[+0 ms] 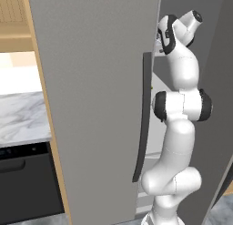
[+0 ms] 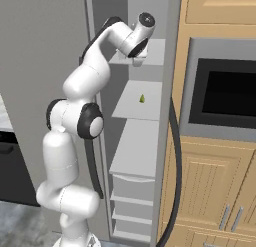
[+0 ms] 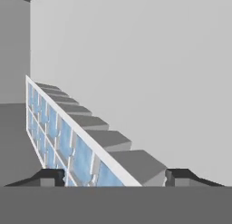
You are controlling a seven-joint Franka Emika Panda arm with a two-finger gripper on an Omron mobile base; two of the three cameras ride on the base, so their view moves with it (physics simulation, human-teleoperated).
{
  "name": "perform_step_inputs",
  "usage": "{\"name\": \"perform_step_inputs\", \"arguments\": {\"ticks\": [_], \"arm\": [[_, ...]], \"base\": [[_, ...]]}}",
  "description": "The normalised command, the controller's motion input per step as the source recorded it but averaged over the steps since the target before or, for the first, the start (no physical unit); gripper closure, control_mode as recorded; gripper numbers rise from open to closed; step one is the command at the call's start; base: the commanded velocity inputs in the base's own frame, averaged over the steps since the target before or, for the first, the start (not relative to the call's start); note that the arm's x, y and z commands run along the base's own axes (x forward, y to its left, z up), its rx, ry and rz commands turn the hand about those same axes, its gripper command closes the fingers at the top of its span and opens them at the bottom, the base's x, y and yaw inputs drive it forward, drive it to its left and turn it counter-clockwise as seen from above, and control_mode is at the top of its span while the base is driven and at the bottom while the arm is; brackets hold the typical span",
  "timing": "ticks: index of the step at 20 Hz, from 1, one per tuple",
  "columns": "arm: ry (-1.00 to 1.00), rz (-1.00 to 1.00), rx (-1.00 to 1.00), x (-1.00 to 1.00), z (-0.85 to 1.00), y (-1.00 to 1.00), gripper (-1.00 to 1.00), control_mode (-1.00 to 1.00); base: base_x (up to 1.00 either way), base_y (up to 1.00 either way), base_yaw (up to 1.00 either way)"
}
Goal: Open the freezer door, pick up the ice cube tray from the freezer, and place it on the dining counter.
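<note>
From the left base view, the freezer door point(image 1: 98, 101) stands swung open, its dark handle point(image 1: 143, 119) at 3 o'clock of it, the white arm point(image 1: 179, 110) reaching past. From the right base view, the gripper point(image 2: 136, 57) sits on the freezer point(image 2: 137, 121) top shelf point(image 2: 152, 53), at 12 o'clock. In the hand view, the ice cube tray point(image 3: 68, 137) lies between the spread fingertips point(image 3: 50, 175), not yet clamped.

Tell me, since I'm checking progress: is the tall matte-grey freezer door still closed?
No, the tall matte-grey freezer door is swung open, and the white arm reaches onto the pale grey upper shelf inside.
</note>
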Motion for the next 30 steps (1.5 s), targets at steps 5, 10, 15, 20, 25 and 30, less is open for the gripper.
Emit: {"name": "perform_step_inputs", "arguments": {"ticks": [5, 10, 15, 20, 25, 30], "arm": [[0.09, 0.0, 0.0, 0.23, -0.55, 0.06, 1.0, -1.0], [0.09, 0.0, 0.0, 0.21, -0.38, 0.0, 1.0, -1.0], [0.01, 0.0, 0.0, -0.09, -0.06, 0.0, 1.0, -1.0], [0.0, -0.01, 0.0, -0.45, 0.0, 0.0, 1.0, -1.0], [-0.08, -0.04, -0.06, -0.59, 0.0, 0.01, 1.0, -1.0], [-0.22, -0.06, -0.12, -0.94, 0.0, 0.06, 1.0, -1.0]], "base": [[0.0, 0.0, 0.0], [0.0, 0.0, 0.0], [0.0, 0.0, 0.0], [0.0, 0.0, 0.0], [0.0, 0.0, 0.0], [0.0, 0.0, 0.0]]}}
